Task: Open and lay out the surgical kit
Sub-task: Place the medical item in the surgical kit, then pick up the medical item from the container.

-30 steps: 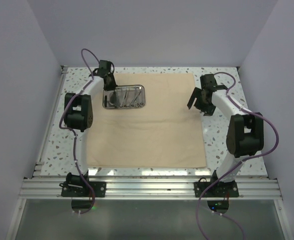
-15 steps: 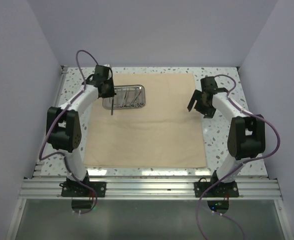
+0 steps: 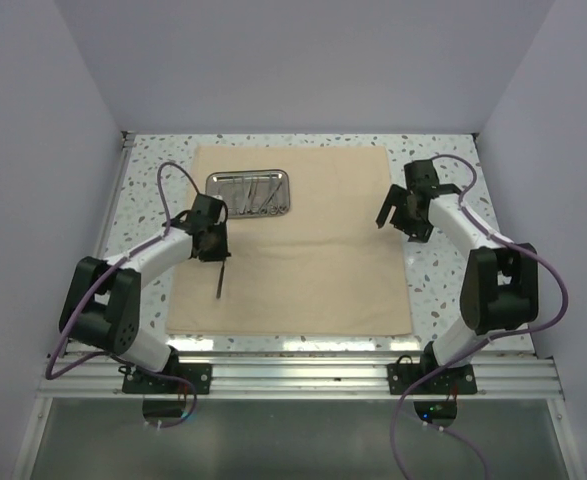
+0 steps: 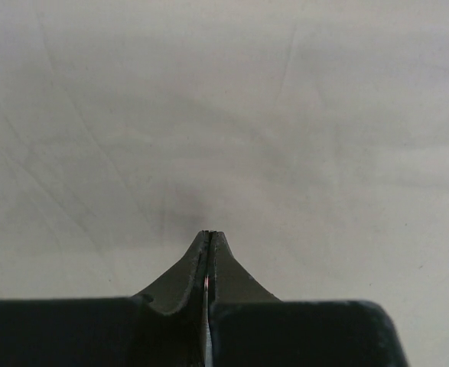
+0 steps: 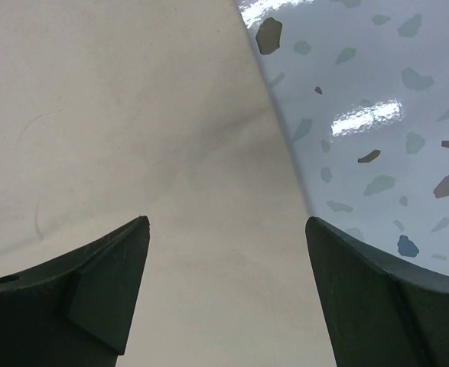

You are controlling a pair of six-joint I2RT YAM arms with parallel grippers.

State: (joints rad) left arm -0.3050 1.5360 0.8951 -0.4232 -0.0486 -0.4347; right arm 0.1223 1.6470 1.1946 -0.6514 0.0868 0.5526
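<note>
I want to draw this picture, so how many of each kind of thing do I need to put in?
cloth: 1
steel tray: 1
grippers: 2, the left gripper and the right gripper
held instrument, pinched in the left gripper: 1
tray instruments: several, too small to count
Total: 5, plus the tray instruments
</note>
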